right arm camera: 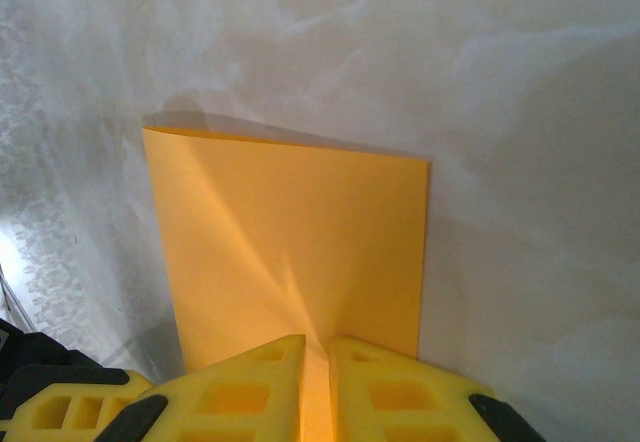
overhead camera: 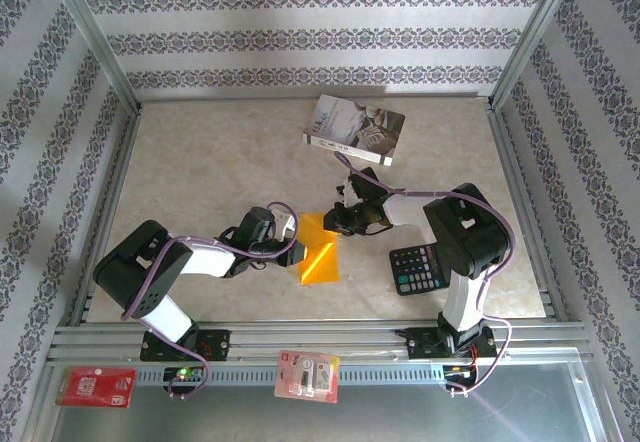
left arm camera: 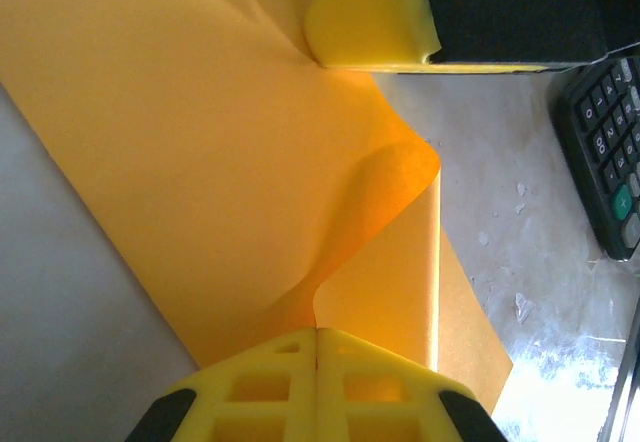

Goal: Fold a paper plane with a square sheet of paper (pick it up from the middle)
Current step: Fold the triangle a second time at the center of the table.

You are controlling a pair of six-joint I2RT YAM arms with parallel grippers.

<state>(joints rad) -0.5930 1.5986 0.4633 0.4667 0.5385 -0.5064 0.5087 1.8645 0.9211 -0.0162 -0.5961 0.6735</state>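
Arms reach inward and low, left pincer [left arm camera: 317,331] and right pincer [right arm camera: 317,348] clamped on the orange sheet [overhead camera: 321,255].

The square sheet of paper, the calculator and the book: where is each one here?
square sheet of paper [overhead camera: 321,255]: top view, on its flat orange middle.
calculator [overhead camera: 418,268]: top view, on its keypad.
book [overhead camera: 356,129]: top view, on the middle of its cover.
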